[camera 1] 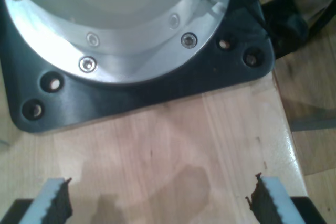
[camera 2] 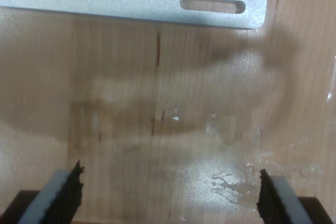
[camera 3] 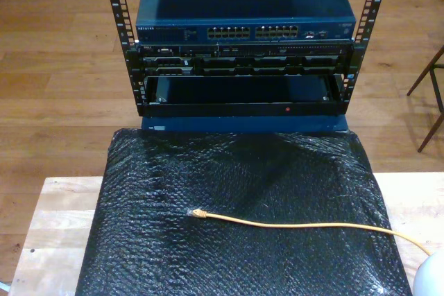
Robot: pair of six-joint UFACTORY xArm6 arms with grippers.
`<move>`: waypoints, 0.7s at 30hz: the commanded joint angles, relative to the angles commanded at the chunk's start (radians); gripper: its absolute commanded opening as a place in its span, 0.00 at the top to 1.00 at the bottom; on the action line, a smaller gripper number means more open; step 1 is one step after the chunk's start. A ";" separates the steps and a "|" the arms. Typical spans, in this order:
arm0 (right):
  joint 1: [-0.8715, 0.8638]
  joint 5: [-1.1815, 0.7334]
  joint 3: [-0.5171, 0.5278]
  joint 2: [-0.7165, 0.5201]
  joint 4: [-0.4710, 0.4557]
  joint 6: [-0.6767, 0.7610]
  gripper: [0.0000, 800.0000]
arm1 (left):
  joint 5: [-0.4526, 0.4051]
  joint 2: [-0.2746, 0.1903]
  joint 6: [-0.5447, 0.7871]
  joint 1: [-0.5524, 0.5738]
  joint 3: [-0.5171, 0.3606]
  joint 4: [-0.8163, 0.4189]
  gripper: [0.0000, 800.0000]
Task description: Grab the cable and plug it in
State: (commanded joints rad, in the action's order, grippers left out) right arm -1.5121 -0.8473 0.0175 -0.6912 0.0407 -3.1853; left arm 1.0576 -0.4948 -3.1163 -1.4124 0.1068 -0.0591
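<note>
Exterior view has the cable [camera 3: 305, 224] lying untouched on the black mat [camera 3: 236, 171], so with my first gripper [camera 1: 160, 200] and my second gripper [camera 2: 170, 195] both wide open over bare wood, I judge reaching its plug comes next.

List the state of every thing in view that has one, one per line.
cable: loose on the black mat, lying flat, unplugged, plug end free
plug: on the mat, in no port
switch: in the rack, front ports show no cable
my first gripper: open, holding nothing, over bare wood
my second gripper: open, holding nothing, over bare wood
</note>
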 joint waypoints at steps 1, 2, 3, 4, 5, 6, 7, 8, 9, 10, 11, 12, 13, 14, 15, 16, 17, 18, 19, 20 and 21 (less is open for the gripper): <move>0.000 0.000 0.000 0.000 0.000 0.000 0.00 | 0.000 0.000 0.000 0.000 0.000 0.000 0.00; 0.000 0.000 -0.002 0.000 -0.002 0.000 0.00 | 0.000 0.000 0.000 0.000 0.000 0.000 0.00; 0.000 0.002 0.000 0.000 -0.002 0.000 0.00 | 0.000 0.000 0.000 0.000 0.000 0.000 0.00; 0.000 0.000 0.000 0.000 0.000 0.000 0.00 | 0.000 0.000 0.000 0.000 0.000 0.000 0.00; 0.000 0.002 -0.002 0.000 0.000 0.000 0.00 | 0.000 0.000 0.000 0.000 0.000 -0.002 0.00; 0.000 0.000 0.000 0.000 0.000 0.000 0.00 | 0.000 0.000 0.000 0.000 0.000 0.000 0.00; 0.000 0.000 0.000 0.000 0.000 0.000 0.00 | 0.000 0.000 0.000 0.000 0.000 0.000 0.00; 0.000 0.000 -0.002 0.000 0.000 0.000 0.00 | 0.000 0.000 0.000 0.000 0.000 0.000 0.00; 0.000 0.002 0.000 0.000 0.000 0.000 0.00 | 0.000 0.000 0.000 0.000 0.000 0.000 0.00; 0.000 0.000 -0.002 0.000 -0.002 0.000 0.00 | 0.000 0.000 0.000 0.000 0.000 0.000 0.00; 0.000 0.000 0.000 0.000 -0.002 0.000 0.00 | 0.000 0.000 0.000 0.000 0.000 0.000 0.00; 0.000 0.000 -0.002 0.000 -0.002 0.000 0.00 | 0.000 0.000 0.000 0.000 0.000 0.000 0.00; 0.000 0.000 -0.002 -0.002 -0.002 0.000 0.00 | 0.000 0.000 0.000 0.000 0.000 0.000 0.00; 0.000 0.000 -0.003 0.000 -0.002 -0.002 0.00 | 0.000 0.000 0.000 0.000 0.000 0.000 0.00; 0.000 -0.002 -0.005 0.000 -0.002 -0.002 0.00 | 0.000 0.000 0.000 0.000 0.000 0.000 0.00; 0.000 -0.002 -0.005 -0.002 -0.002 0.002 0.00 | 0.000 0.000 0.002 0.000 0.000 0.000 0.00; 0.002 -0.008 -0.011 -0.005 -0.002 0.002 0.00 | 0.000 0.000 0.000 0.000 0.000 0.000 0.00; 0.000 -0.011 -0.014 -0.012 -0.002 0.003 0.00 | 0.000 0.000 0.000 0.000 0.000 0.000 0.00; 0.000 -0.011 -0.012 -0.023 -0.002 0.005 0.00 | 0.000 0.000 0.000 0.000 0.000 0.000 0.00; 0.000 -0.012 -0.012 -0.037 0.000 0.006 0.00 | 0.000 0.000 0.000 0.000 0.000 0.000 0.00; 0.000 -0.014 -0.012 -0.054 0.000 0.006 0.00 | 0.000 0.000 0.002 0.000 0.000 0.000 0.00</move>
State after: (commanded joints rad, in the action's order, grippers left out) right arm -1.5121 -0.8612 0.0052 -0.7449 0.0407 -3.1792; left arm 1.0576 -0.4948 -3.1147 -1.4124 0.1068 -0.0591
